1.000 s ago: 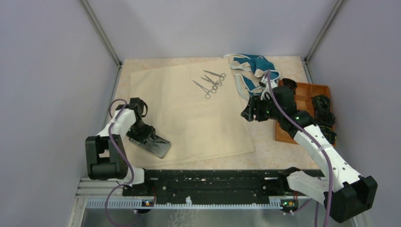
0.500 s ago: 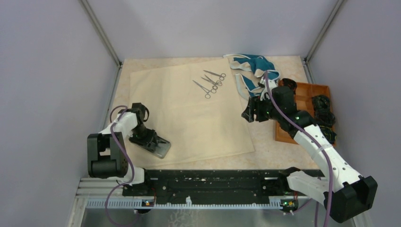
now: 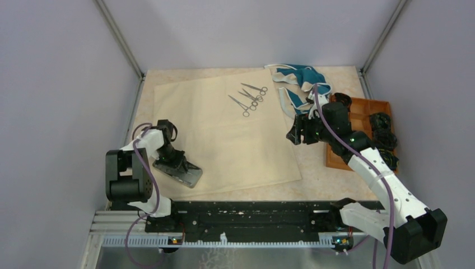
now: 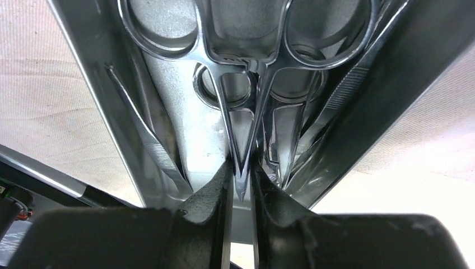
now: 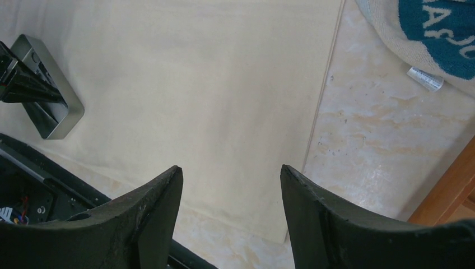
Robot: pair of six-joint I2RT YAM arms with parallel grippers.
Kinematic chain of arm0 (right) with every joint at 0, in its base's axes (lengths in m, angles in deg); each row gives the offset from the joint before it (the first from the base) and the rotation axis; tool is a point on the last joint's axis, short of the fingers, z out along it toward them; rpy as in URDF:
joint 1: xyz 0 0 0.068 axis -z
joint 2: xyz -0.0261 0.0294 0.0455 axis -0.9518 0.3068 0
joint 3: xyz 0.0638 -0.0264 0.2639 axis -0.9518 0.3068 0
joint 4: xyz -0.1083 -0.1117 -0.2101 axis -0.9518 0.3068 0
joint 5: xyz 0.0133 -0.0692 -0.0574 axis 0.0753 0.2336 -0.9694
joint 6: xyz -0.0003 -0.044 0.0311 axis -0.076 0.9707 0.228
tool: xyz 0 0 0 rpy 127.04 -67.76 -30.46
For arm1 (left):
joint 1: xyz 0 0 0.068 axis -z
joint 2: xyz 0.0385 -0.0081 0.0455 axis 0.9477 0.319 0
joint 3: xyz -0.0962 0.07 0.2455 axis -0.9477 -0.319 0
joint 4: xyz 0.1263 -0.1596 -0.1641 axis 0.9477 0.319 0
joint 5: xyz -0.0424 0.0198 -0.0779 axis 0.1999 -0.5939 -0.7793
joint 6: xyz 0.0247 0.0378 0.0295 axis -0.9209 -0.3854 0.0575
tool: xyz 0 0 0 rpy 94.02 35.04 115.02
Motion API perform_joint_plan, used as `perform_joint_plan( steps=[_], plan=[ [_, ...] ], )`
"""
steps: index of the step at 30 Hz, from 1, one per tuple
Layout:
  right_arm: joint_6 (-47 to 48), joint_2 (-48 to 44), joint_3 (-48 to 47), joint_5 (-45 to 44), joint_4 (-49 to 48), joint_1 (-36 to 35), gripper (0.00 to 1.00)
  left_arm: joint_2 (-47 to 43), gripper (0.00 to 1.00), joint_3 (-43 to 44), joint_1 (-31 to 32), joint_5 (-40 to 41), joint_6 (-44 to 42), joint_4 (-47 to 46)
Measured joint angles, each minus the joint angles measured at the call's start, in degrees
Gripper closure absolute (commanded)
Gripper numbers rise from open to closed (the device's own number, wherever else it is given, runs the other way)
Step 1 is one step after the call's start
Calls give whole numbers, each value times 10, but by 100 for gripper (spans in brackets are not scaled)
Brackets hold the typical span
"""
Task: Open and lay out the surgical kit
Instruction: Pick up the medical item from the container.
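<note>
Left gripper [image 4: 241,182] has sunk lower into the small rounded-corner steel tray [image 3: 192,178] at the near-left corner of the beige cloth wrap [image 3: 224,134], and its fingers now pinch the blade end of a thin silver ring-handled forceps [image 4: 242,106] lying inside, so the next lift-out looks set. Three silver instruments [image 3: 250,96] already lie on the cloth's far side. Right gripper [image 5: 228,174] unchanged: fingers apart, empty, hovering over the cloth's right edge.

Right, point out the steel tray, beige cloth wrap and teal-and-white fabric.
steel tray [image 3: 190,175]: top view, right end.
beige cloth wrap [image 3: 224,131]: top view, bare middle.
teal-and-white fabric [image 3: 305,75]: top view, teal patch.
</note>
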Motion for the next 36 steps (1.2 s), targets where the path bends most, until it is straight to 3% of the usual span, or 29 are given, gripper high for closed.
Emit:
perform_joint_plan(
  steps=[8, 17, 29, 36],
  plan=[
    [-5, 0, 0, 2, -1, 0, 36, -31, 100, -4, 2, 26, 4, 3],
    [-12, 11, 11, 28, -14, 0, 32, -124, 100, 24, 2, 36, -7, 55],
    [-19, 108, -12, 120, -10, 0, 32, -259, 100, 64, 26, -71, -148, 54],
    [-78, 209, -46, 233, -61, 0, 32, -284, 100, 57, 66, -145, -221, -14]
  ],
)
